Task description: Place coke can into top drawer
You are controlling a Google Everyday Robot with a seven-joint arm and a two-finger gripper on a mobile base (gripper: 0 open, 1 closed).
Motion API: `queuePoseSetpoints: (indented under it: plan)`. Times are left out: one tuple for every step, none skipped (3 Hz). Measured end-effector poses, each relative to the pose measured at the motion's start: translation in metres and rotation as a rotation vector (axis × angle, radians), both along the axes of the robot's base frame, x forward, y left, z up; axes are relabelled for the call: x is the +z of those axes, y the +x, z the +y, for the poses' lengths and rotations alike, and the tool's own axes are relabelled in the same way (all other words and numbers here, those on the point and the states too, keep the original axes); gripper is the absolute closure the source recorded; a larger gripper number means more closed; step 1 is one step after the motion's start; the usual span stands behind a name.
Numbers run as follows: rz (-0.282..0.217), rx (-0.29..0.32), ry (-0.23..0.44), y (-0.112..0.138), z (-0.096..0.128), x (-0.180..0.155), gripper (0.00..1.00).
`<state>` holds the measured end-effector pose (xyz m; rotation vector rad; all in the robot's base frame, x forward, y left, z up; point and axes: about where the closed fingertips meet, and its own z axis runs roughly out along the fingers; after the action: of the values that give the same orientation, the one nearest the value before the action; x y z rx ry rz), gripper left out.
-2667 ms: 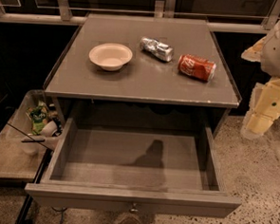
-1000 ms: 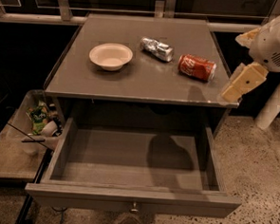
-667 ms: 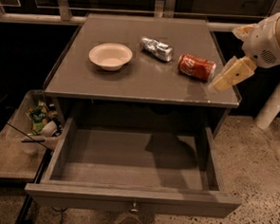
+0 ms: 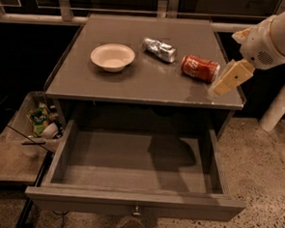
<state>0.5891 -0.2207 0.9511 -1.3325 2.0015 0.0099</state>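
One coke can (image 4: 199,68) beside jaws

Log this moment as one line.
stage: pre-grasp | hand: just right of coke can | coke can: lying on cabinet top | top drawer: open

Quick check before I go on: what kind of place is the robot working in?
Probably an indoor office or lab test area: a grey cabinet with its top drawer pulled open, a speckled floor, and a side tray of snack packets. The gripper hangs beside the coke can.
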Motion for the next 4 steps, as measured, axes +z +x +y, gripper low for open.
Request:
queuePoseSetpoints:
  plan:
    - [0.021,-0.024,-0.056,0.019,-0.008,-0.013,0.0]
    - [0.039,-0.026,-0.083,0.042,-0.014,-0.026,0.0]
    - [0.036,-0.013,-0.074,0.066,-0.013,-0.035,0.0]
    - [0.038,0.013,-0.047,0.09,-0.007,-0.048,0.0]
